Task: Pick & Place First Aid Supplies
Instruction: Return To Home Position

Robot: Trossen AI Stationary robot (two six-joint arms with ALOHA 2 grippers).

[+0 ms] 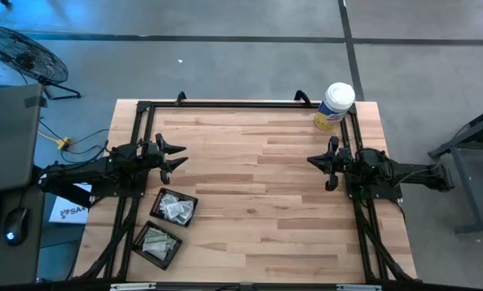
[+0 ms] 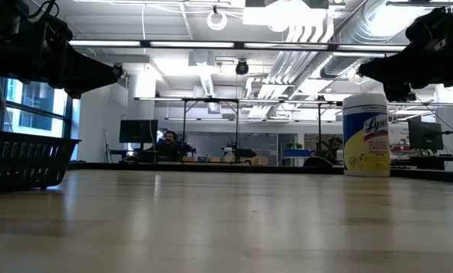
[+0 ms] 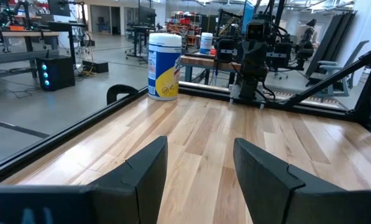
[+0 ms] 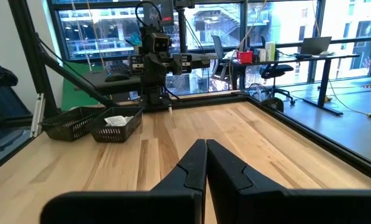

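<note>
The first aid supplies are small pale packets lying in two black mesh trays point(image 1: 174, 208) point(image 1: 156, 242) near the table's left near corner. White packets point(image 4: 117, 120) show over one tray's rim in the right wrist view. My left gripper point(image 1: 173, 158) point(image 3: 201, 149) hovers open above bare wood, just beyond the trays toward the far edge. My right gripper point(image 1: 322, 166) point(image 4: 206, 146) hovers shut over the right part of the table, pointing toward the left arm. Neither gripper holds anything.
A large white canister with a yellow label point(image 1: 334, 105) point(image 2: 365, 135) point(image 3: 163, 65) stands at the far right corner, beyond my right gripper. A black frame rail point(image 1: 225, 103) runs along the table's edges. Bare wood point(image 1: 257, 194) lies between the two arms.
</note>
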